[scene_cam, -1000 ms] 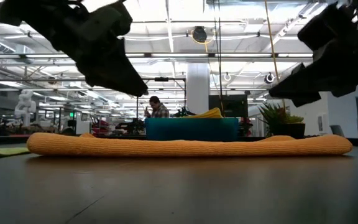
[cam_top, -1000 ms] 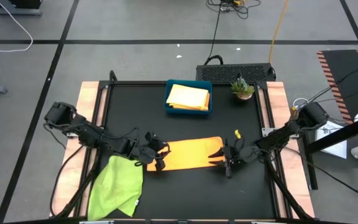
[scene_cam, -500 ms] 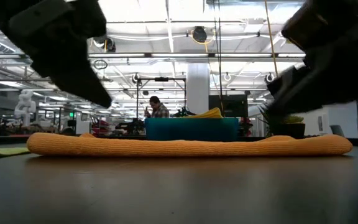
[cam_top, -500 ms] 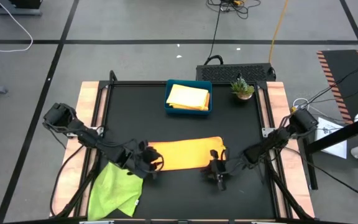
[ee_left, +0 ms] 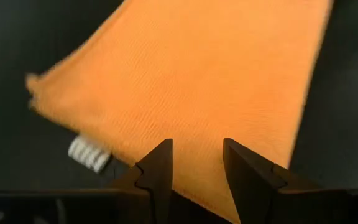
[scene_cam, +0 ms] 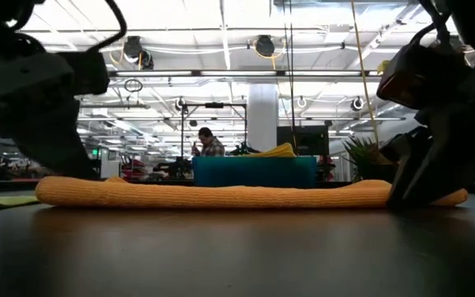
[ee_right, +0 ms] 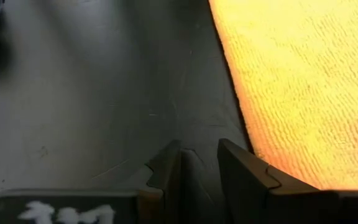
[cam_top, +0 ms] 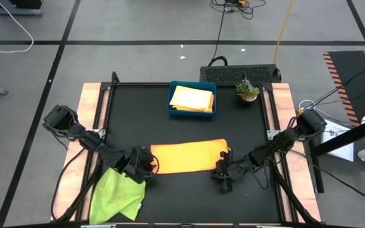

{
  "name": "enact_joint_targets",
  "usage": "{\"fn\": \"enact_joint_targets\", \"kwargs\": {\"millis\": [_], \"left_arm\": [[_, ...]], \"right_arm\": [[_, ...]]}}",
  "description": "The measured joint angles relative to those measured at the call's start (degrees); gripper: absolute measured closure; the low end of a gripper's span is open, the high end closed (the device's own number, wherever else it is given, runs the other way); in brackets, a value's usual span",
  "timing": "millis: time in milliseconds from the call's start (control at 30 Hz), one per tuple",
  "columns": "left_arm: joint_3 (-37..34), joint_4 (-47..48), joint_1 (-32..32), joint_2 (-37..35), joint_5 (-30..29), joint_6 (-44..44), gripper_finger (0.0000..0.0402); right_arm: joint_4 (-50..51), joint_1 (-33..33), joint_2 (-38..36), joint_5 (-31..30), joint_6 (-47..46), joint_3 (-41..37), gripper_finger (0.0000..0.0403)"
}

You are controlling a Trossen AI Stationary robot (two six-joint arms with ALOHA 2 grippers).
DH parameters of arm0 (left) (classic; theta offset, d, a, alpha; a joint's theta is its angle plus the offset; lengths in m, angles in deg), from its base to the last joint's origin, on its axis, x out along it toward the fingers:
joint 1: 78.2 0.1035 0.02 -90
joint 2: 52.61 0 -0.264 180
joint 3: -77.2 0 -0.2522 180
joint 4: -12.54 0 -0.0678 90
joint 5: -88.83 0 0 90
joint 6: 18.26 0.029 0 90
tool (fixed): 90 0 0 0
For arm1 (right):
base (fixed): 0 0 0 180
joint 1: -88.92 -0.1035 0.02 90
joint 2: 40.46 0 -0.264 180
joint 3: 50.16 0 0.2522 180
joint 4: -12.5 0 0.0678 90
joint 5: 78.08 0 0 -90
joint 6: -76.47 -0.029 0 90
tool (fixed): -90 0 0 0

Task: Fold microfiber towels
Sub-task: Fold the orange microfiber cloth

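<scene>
An orange towel (cam_top: pixel 185 156), folded into a long strip, lies flat on the black table. My left gripper (cam_top: pixel 146 163) is low at its near left corner, open by a narrow gap, with the fingertips (ee_left: pixel 160 158) over the towel's edge (ee_left: pixel 185 124). My right gripper (cam_top: pixel 222 172) is low at the near right corner, also open by a narrow gap. Its fingers (ee_right: pixel 166 162) are over bare table right beside the towel's edge (ee_right: pixel 253 143). A lime green towel (cam_top: pixel 119 193) lies crumpled at the near left. A folded yellow towel (cam_top: pixel 192 98) rests in the blue tray (cam_top: pixel 173 107). My left gripper slants down from the table's near left over the orange towel's near left corner (ee_left: pixel 191 180). Whether the fingertips touch the cloth I cannot tell. My right gripper slants down beside the near right corner (ee_right: pixel 260 155). Whether it touches cloth or table I cannot tell.
A small potted plant (cam_top: pixel 247 90) stands at the far right of the table, next to the blue tray. Bare black table lies between the orange towel and the tray, and in front of the towel toward the near edge (cam_top: pixel 189 202).
Both grippers have sunk and drawn back from above the orange towel toward the table's near edge, turning as they went. The left has gone to the near left corner, the right to the near right corner. The towel has stayed flat and in place.
</scene>
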Motion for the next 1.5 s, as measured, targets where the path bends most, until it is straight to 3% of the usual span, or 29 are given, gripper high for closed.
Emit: {"fn": "enact_joint_targets", "kwargs": {"millis": [233, 600, 833, 967, 1067, 1267, 1400, 1500], "left_arm": [[-0.66, -1.78, -0.35, 1.37, 5.78, -4.12, 0.0259], [-0.4, -23.97, -0.66, 9.37, 13.35, -0.03, 0.0259], [5.09, -38.97, -3.33, 12.56, 20.4, 22.3, 0.0259], [8.51, -33.8, -5.51, 10.68, 18.68, 30.54, 0.0259], [10.48, -27.52, -6.97, 7.61, 12.86, 34.12, 0.0259], [11.28, -12.02, -7.95, 4.69, 2.49, 34.57, 0.0259], [11.31, -7.09, -7.16, 4.82, 2.18, 34.37, 0.0259], [11.32, -6.79, -6.31, 4.76, 2.22, 34.33, 0.0259]], "right_arm": [[7.0, 1.04, -3.55, 0.34, -2.52, -0.02, 0.0303], [24.55, 5.11, -11.59, -4.5, -6.22, -0.22, 0.0303], [29.98, 11.34, -12.05, -7.11, -4.01, -0.04, 0.0303], [30.27, 11.44, -12.91, -3.84, -3.9, -0.04, 0.0305], [30.96, 9.51, -14.9, -2.65, -4.54, -0.28, 0.0314], [21.04, 4.63, -19.32, -2.61, -0.67, -0.28, 0.0338], [2.87, 2.05, -17.74, -2.41, 9.31, -0.17, 0.0345], [-9.22, 1.15, -13.88, 1.46, 16.86, 0.03, 0.0345]]}}
